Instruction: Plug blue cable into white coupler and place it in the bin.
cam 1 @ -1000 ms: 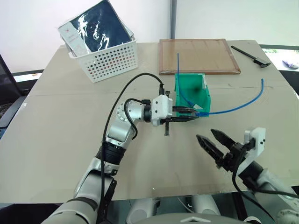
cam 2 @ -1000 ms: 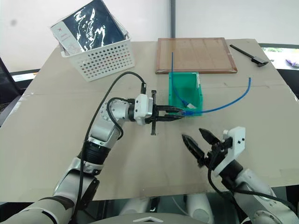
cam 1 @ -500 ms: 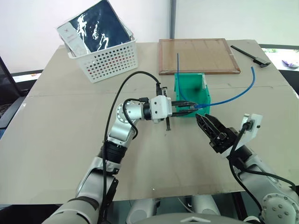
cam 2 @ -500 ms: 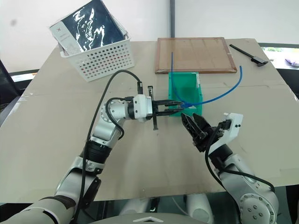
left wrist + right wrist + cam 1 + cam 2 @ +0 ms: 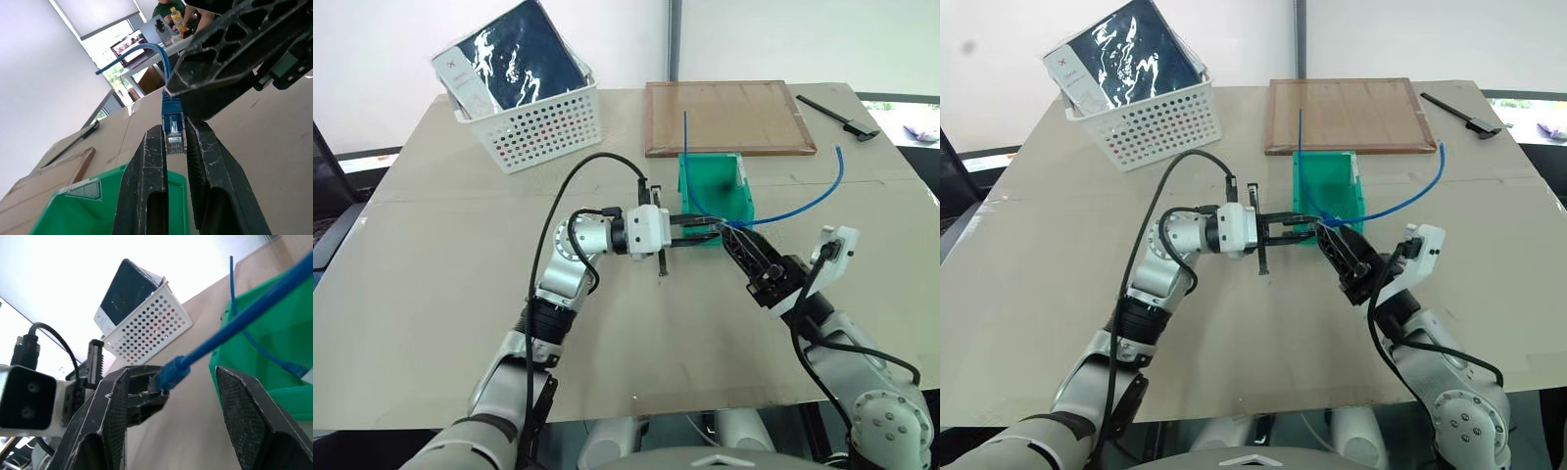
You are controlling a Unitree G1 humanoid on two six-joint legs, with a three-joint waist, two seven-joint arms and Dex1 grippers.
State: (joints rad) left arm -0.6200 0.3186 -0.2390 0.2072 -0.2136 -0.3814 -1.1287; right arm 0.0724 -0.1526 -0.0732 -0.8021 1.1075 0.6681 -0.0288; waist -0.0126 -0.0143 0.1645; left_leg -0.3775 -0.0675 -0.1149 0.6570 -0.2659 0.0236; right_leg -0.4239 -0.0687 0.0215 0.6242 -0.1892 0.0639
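My left gripper (image 5: 715, 227) reaches level across the front of the green bin (image 5: 742, 199) and is shut on the clear-tipped plug (image 5: 173, 133) of the blue cable (image 5: 808, 206). The cable arcs away to the right over the table. My right gripper (image 5: 736, 243) sits right at that plug, its two fingers (image 5: 115, 431) apart on either side of the cable (image 5: 234, 325), so it is open. I cannot make out the white coupler. A second blue cord (image 5: 686, 147) stands up out of the bin.
A white perforated basket (image 5: 548, 127) holding a dark package stands at the back left. A wooden board (image 5: 729, 117) lies behind the bin, and a black tool (image 5: 837, 116) lies at the back right. The table's front edge is close below my arms.
My right gripper has come up and to the left, from near the table's front edge to the plug, and its fingers have narrowed. The cable's free end swung back. My left gripper stayed put.
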